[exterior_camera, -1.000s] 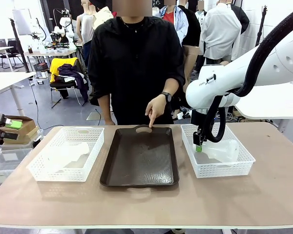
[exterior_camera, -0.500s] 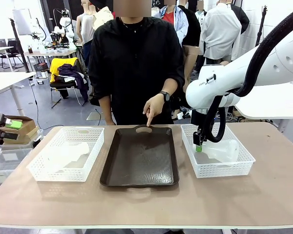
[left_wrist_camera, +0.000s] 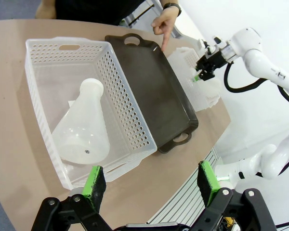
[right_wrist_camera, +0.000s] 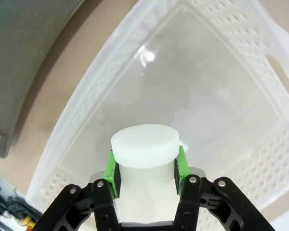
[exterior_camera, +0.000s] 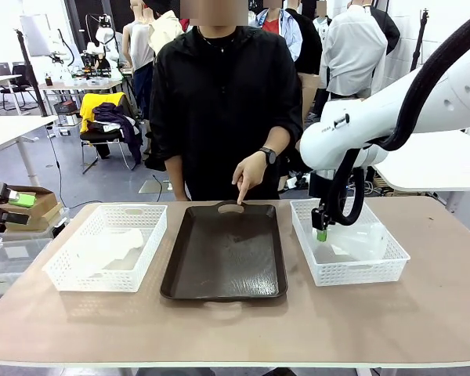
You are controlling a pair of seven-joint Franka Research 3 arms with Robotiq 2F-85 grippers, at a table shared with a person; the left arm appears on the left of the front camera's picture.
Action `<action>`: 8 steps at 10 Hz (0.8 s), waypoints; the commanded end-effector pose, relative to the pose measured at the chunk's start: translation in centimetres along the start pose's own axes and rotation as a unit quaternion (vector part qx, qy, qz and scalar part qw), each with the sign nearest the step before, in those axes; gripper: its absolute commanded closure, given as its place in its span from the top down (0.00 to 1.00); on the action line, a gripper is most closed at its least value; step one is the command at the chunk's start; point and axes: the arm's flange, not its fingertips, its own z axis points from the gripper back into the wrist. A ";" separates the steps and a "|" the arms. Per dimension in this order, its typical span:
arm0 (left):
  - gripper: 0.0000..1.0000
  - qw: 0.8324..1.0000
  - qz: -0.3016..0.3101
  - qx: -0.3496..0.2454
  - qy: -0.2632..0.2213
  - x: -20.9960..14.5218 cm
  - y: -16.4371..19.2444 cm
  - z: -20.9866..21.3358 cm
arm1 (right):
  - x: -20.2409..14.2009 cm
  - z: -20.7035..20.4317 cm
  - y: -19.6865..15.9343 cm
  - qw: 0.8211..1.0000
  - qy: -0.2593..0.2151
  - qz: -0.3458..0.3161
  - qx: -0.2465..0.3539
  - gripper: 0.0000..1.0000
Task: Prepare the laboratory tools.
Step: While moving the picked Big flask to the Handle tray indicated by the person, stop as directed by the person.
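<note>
The right jaws clench the neck of a flask [right_wrist_camera: 143, 144] between them, a basket [right_wrist_camera: 260, 159] beyond. The left jaws stand released, a second flask [left_wrist_camera: 82, 132] ahead.

Table [exterior_camera: 423, 313]: one, in front of me, with a light tan top and a pale rounded edge along the near side. Three items lie directly on it, in a row from my left to my right. Item one, left basket [exterior_camera: 94, 280]: white, rectangular, lattice walls, handle cut-out in its far wall. It sits just beside the tray; I cannot tell if they touch. Item two, tray [exterior_camera: 227, 258]: dark brown, rectangular, shallow raised rim, a handle cut-out at the near and far ends, set lengthwise in the middle. Item three, right basket [exterior_camera: 360, 272]: white, same lattice make, standing apart from the tray with a strip of table top between.
</note>
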 end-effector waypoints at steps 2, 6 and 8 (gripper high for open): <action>1.00 1.000 -0.002 -0.007 -0.005 0.0 0.0 0.2 | -1.7 6.5 1.4 0.997 -0.016 -0.062 -0.030 0.00; 1.00 1.000 -0.002 -0.007 -0.005 0.0 0.0 0.2 | 4.2 15.4 9.0 0.995 -0.017 -0.027 -0.092 0.00; 1.00 1.000 -0.002 -0.007 -0.005 0.0 0.0 0.2 | 9.3 18.0 12.7 0.994 -0.003 0.006 -0.111 0.00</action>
